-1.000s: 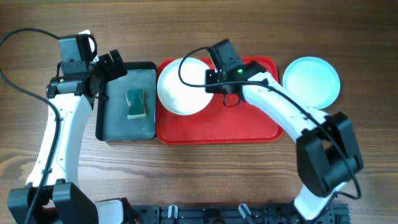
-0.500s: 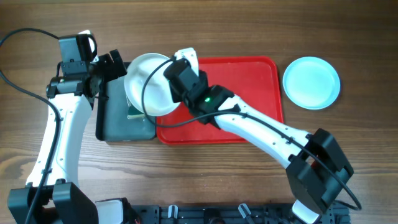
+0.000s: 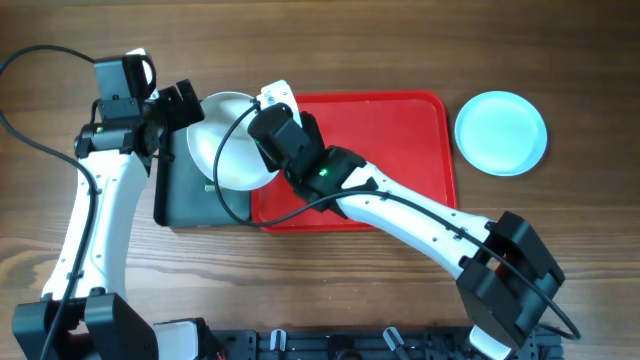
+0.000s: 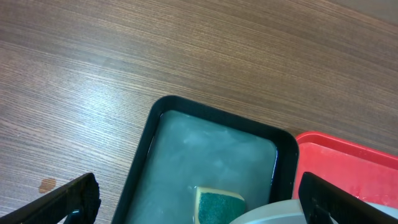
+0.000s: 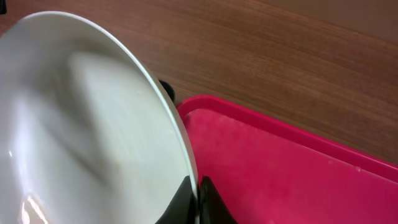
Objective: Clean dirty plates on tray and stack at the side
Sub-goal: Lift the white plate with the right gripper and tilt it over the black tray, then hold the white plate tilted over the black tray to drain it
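My right gripper [image 3: 262, 150] is shut on the rim of the white plate [image 3: 228, 152] and holds it tilted over the black tray's right part; the pinch shows in the right wrist view [image 5: 196, 198] with the plate [image 5: 81, 124] filling the left. The red tray [image 3: 380, 160] lies bare beneath my right arm. A pale turquoise plate [image 3: 500, 132] rests on the table right of the tray. My left gripper [image 3: 178, 108] is open and empty above the black tray's far left corner, its fingertips [image 4: 74, 199] wide apart. The plate's edge [image 4: 280, 213] shows at the bottom of the left wrist view.
The black tray [image 3: 190, 190] holds murky water and a yellow-green sponge [image 4: 217, 204], which the plate mostly hides from overhead. Cables trail from both arms. Only one turquoise plate is in view.
My right gripper has carried the white plate leftward off the red tray to over the black tray, covering the sponge. The left arm has not moved.
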